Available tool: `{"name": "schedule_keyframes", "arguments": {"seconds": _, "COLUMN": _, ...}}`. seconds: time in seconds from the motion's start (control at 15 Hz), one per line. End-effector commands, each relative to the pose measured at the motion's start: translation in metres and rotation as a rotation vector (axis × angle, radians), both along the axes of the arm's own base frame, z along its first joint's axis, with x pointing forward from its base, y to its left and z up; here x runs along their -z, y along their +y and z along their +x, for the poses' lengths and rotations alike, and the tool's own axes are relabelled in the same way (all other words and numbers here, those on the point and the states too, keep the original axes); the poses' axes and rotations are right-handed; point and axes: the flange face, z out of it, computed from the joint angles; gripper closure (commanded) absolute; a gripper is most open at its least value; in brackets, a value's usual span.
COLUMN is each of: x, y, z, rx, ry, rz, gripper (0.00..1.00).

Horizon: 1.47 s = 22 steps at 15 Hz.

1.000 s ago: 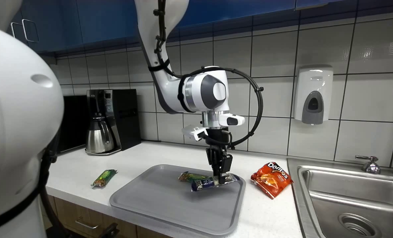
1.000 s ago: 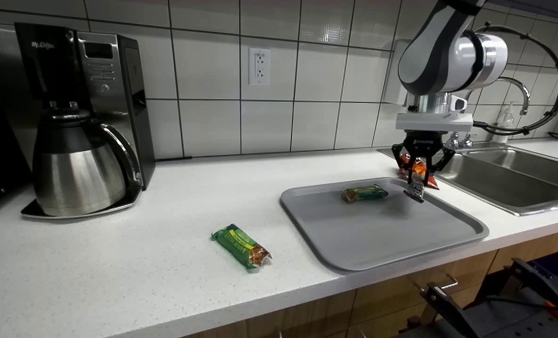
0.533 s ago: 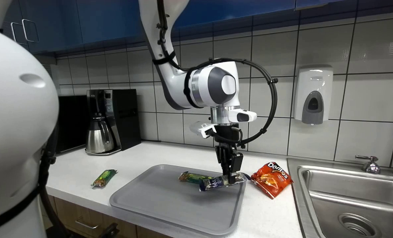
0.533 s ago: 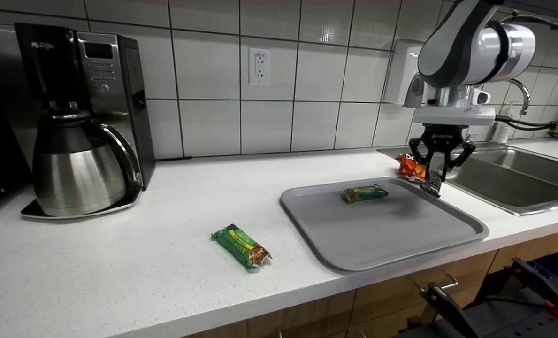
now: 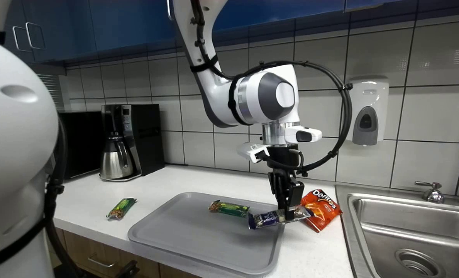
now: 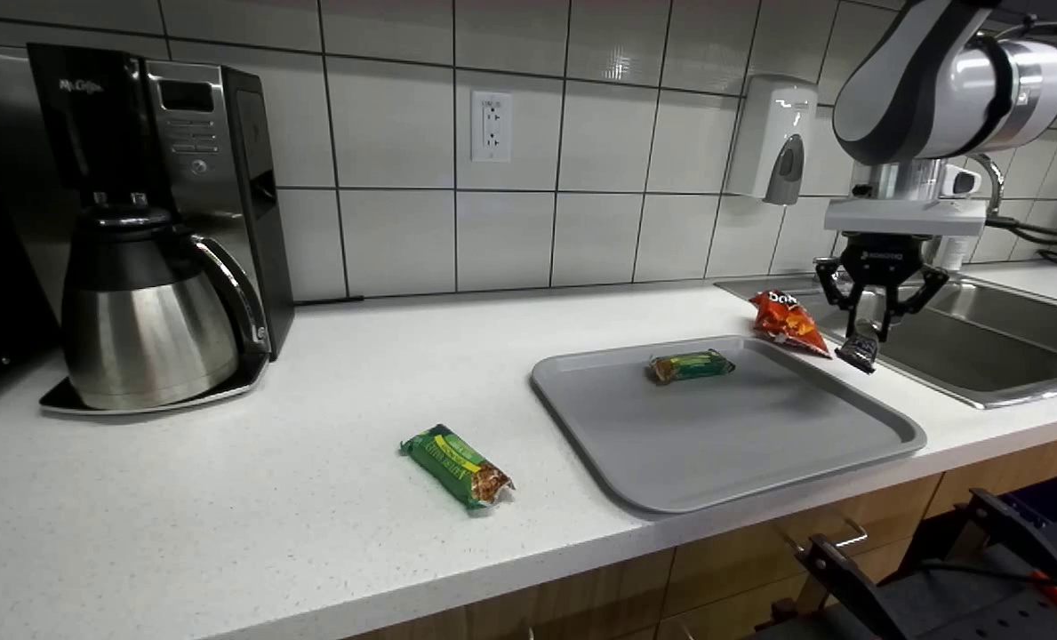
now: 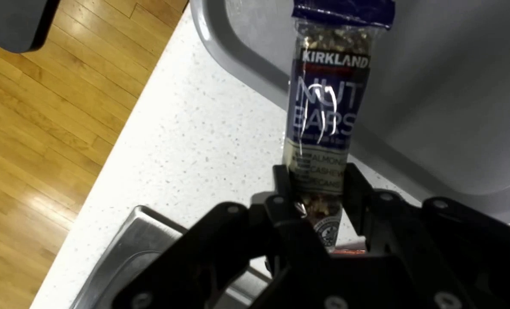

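Observation:
My gripper point(image 7: 315, 171) is shut on a nut bar point(image 7: 323, 111) in a clear and dark-blue wrapper, one finger along each side. In the wrist view its blue end points away from the palm, toward the grey tray point(image 7: 443, 86). The bar hangs above the counter by the tray's sink-side edge, slightly tilted in an exterior view point(image 5: 270, 219). There its far end overlaps a red Doritos bag point(image 5: 322, 210); contact cannot be told. A green-wrapped bar point(image 5: 229, 208) lies on the tray. Another green bar point(image 6: 457, 467) rests on the white counter.
A steel sink point(image 5: 351, 231) is set into the counter past the Doritos bag. At the opposite end stands a coffee maker point(image 6: 199, 178) with a steel carafe point(image 6: 150, 329). A soap dispenser point(image 5: 368, 108) hangs on the tiled wall. Blue cabinets point(image 5: 117, 23) are overhead.
The gripper, still holding the nut bar, has travelled from over the tray toward the sink side, past the tray's edge. The green bars, tray and Doritos bag have stayed put.

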Motion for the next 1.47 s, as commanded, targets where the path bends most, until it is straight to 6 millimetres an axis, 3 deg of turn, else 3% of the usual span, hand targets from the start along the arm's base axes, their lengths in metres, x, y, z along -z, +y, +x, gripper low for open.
{"name": "schedule_keyframes", "arguments": {"seconds": 0.0, "x": -0.008, "y": -0.022, "z": -0.011, "rx": 0.022, "ry": -0.004, "rz": -0.011, "gripper": 0.91}}
{"name": "schedule_keyframes", "arguments": {"seconds": 0.53, "x": -0.002, "y": -0.064, "z": -0.025, "rx": 0.097, "ry": 0.008, "rz": -0.038, "gripper": 0.91}}
{"name": "schedule_keyframes", "arguments": {"seconds": 1.07, "x": 0.018, "y": -0.074, "z": -0.028, "rx": 0.121, "ry": 0.042, "rz": -0.039, "gripper": 0.91}}
{"name": "schedule_keyframes", "arguments": {"seconds": 1.13, "x": 0.019, "y": -0.074, "z": -0.028, "rx": 0.123, "ry": 0.046, "rz": -0.040, "gripper": 0.41}}
{"name": "schedule_keyframes", "arguments": {"seconds": 1.2, "x": 0.021, "y": -0.073, "z": -0.028, "rx": 0.121, "ry": 0.050, "rz": -0.042, "gripper": 0.39}}
{"name": "schedule_keyframes", "arguments": {"seconds": 1.4, "x": 0.022, "y": -0.072, "z": -0.026, "rx": 0.117, "ry": 0.053, "rz": -0.047, "gripper": 0.19}}
